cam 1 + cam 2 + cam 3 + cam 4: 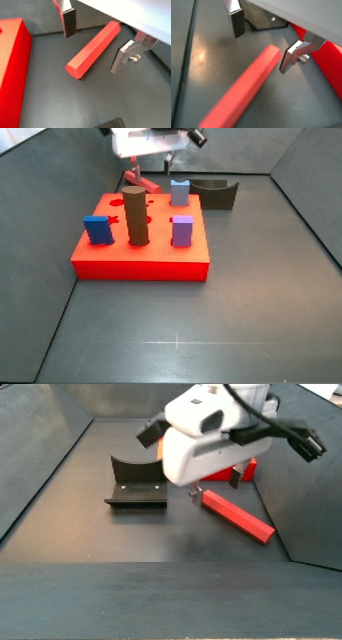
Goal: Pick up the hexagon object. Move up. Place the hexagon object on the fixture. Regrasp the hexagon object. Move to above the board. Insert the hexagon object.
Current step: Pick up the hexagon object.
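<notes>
The hexagon object is a long salmon-red faceted rod lying flat on the dark floor, also seen in a wrist view and a side view. My gripper hangs open over it, one finger on each side, neither touching the rod. The same open stance shows from the gripper in the wrist view. The fixture, a dark notched block, stands on the floor just beyond the rod. The board is a red slab next to the rod. In a side view the rod shows under the gripper.
The board carries upright pegs: a blue block, a tall brown cylinder, a purple block and a grey-blue block. The board's edge lies close beside the rod. Dark walls enclose the floor.
</notes>
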